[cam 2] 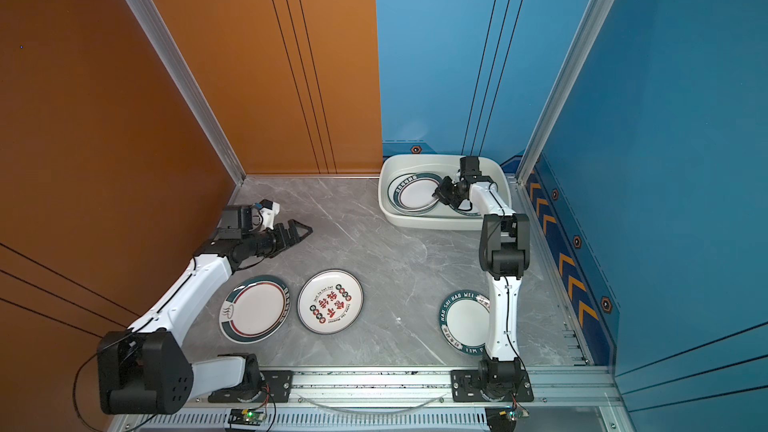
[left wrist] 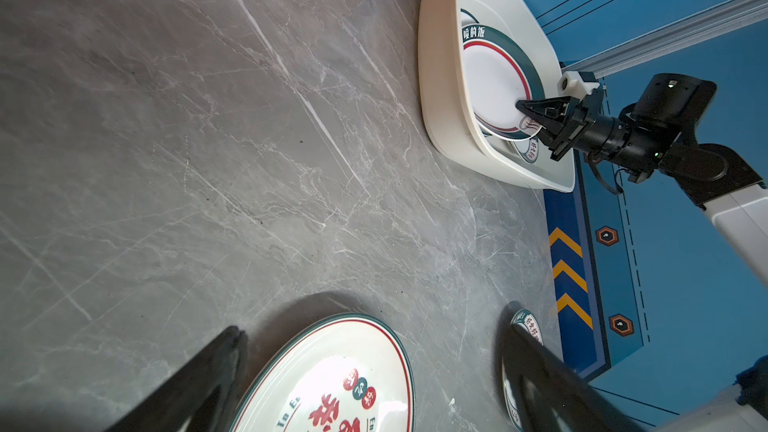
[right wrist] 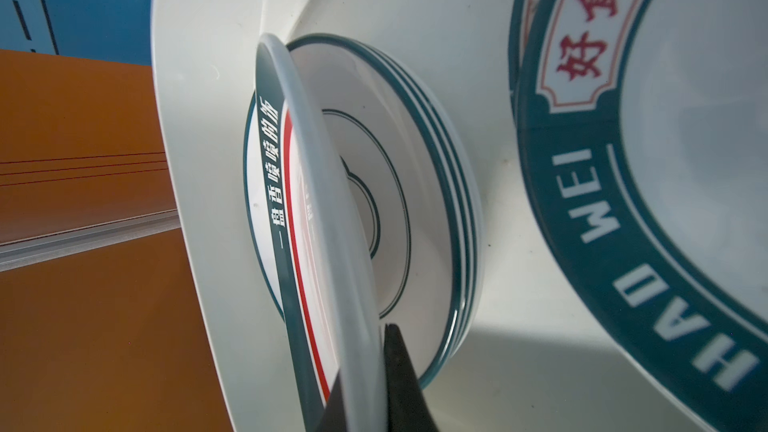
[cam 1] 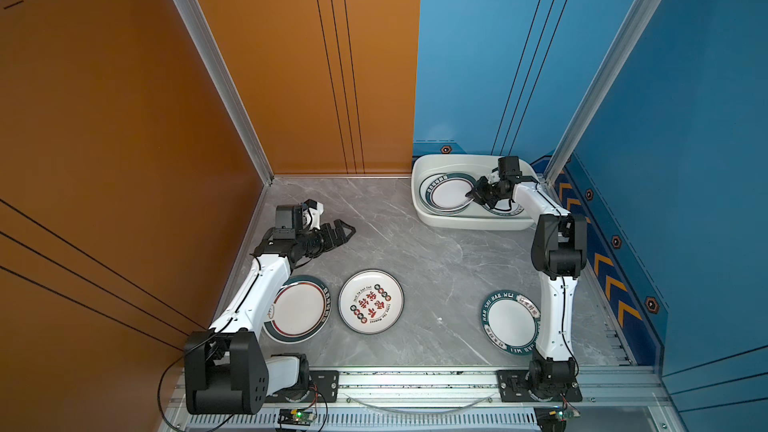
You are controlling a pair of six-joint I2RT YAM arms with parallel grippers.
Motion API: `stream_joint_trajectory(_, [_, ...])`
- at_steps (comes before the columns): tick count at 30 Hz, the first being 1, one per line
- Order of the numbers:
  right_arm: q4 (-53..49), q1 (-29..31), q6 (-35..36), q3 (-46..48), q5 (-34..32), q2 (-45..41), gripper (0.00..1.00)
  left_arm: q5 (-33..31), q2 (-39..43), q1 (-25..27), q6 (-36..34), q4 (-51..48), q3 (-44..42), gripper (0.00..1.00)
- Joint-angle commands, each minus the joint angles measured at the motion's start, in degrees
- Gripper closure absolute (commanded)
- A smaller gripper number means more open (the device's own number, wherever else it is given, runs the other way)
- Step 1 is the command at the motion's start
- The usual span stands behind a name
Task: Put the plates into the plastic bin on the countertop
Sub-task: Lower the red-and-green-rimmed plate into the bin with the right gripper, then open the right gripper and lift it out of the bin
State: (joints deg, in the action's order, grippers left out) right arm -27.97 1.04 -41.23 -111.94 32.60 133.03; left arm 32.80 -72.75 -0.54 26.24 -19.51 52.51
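I had the right gripper (cam 1: 472, 194) clenched on the rim of a green-rimmed plate (cam 1: 446, 194), which sat tilted over the stack (right wrist: 453, 209) inside the plastic bin (cam 1: 419, 172) at the countertop's (cam 1: 415, 251) far corner. I judged the edge hold was there so the plate could settle flat without the fingers (right wrist: 401, 384) going underneath; the left gripper (cam 1: 347, 233) hung spread wide and empty above the marble, clear of the three plates (cam 1: 299, 308) lying there — the red-character plate (cam 1: 370, 302) looked its likeliest next pick.
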Motion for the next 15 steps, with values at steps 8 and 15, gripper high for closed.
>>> stream_joint_trajectory(8, [-3.6,0.4,1.8,-3.5,-2.7,2.2,0.75,1.3,-1.0,-0.9,-1.8,-1.0,-0.3,0.02])
stream_joint_trajectory(15, [-10.1,1.2,6.9,-6.5,-9.3,1.7,0.62,0.2,-1.0,-0.8,-3.2,-2.8,0.1,0.01])
